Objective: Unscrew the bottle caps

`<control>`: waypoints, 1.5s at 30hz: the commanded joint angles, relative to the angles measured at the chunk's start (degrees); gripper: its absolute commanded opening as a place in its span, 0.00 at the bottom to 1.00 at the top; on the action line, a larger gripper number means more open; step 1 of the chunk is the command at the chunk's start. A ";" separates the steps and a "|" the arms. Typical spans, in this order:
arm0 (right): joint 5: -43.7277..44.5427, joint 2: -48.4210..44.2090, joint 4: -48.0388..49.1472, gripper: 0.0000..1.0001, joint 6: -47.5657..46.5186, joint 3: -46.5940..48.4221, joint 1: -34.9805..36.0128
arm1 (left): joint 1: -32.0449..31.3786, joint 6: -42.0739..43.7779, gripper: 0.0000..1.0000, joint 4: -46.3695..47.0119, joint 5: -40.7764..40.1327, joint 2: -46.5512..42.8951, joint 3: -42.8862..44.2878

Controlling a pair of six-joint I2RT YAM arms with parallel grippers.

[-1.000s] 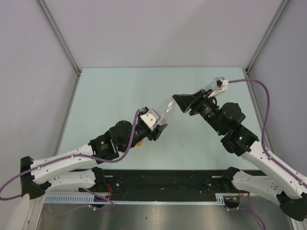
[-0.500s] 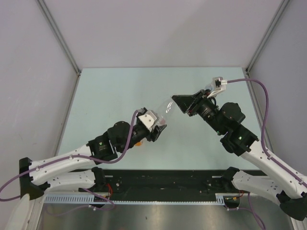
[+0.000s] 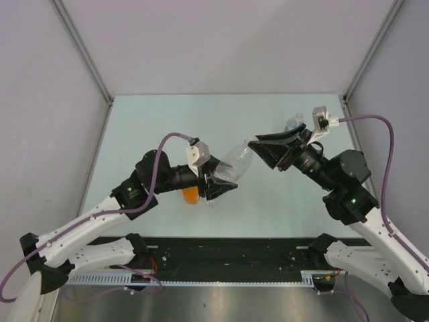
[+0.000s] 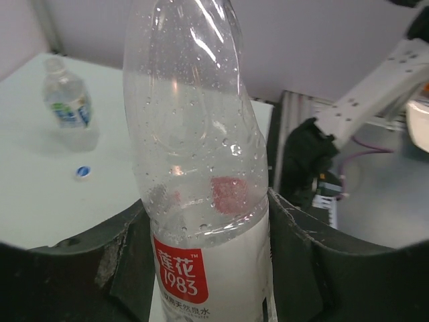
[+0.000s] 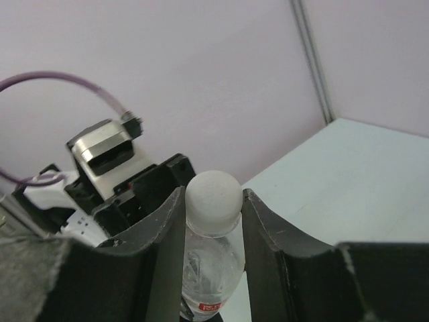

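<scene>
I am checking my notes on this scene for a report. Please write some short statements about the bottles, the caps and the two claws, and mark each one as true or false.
1. The left claw grips the red-label bottle around its lower body. True.
2. The white cap lies loose on the table. False: it sits on the neck of the red-label bottle, between the fingers of the right claw.
3. A blue cap lies on the table, apart from any bottle. True.
4. The blue-label bottle lies on its side. False: it stands upright on the table.
</scene>
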 commanded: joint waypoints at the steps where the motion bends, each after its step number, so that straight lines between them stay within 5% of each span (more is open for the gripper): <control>1: -16.26 -0.14 3.03 0.00 -4.95 1.32 -1.79 | 0.91 -5.22 0.00 5.38 26.63 2.00 3.57; 10: -36.21 -0.58 9.10 0.00 -4.25 0.79 -3.90 | 6.27 -15.50 0.00 17.94 46.85 8.24 2.07; 20: -51.42 -0.84 11.39 0.00 -3.72 0.79 -4.08 | 6.80 -17.35 0.00 21.03 54.42 12.29 3.13; 27: -57.14 -1.72 11.82 0.00 -4.25 0.88 -2.76 | 6.71 -25.79 0.00 33.76 57.59 14.57 2.07; 40: -62.16 -0.84 11.65 0.00 -4.95 0.88 -1.09 | 6.10 -25.71 0.00 34.22 57.94 15.37 1.98; 43: -59.53 -1.11 9.90 0.00 -5.39 0.97 -1.53 | 6.19 -21.16 0.00 29.05 56.54 14.84 3.29; 45: -56.63 -1.46 7.44 0.09 -5.91 1.23 -2.93 | 6.36 -16.24 0.00 19.40 54.09 14.23 4.79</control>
